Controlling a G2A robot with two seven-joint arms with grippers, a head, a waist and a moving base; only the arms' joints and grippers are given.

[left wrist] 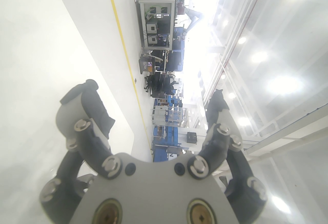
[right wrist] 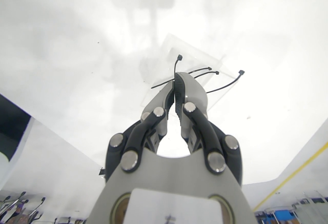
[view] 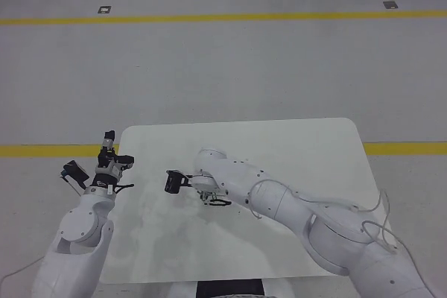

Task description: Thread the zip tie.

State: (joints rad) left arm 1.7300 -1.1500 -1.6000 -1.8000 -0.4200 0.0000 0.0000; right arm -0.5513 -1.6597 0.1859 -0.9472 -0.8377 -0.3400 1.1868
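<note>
My right gripper is shut on a black zip tie; the tie's head end sticks up past the fingertips. Three more black zip ties lie just beyond it on a clear plastic sheet on the white table. In the top view the right gripper is down at the ties, left of the table's middle. My left gripper is open with nothing between its fingers. It is held at the table's left edge, apart from the ties.
The white table has rounded corners and a bare surface around the ties. A yellow floor line runs behind it. The left wrist view looks out past the table edge at distant racks and cabinets.
</note>
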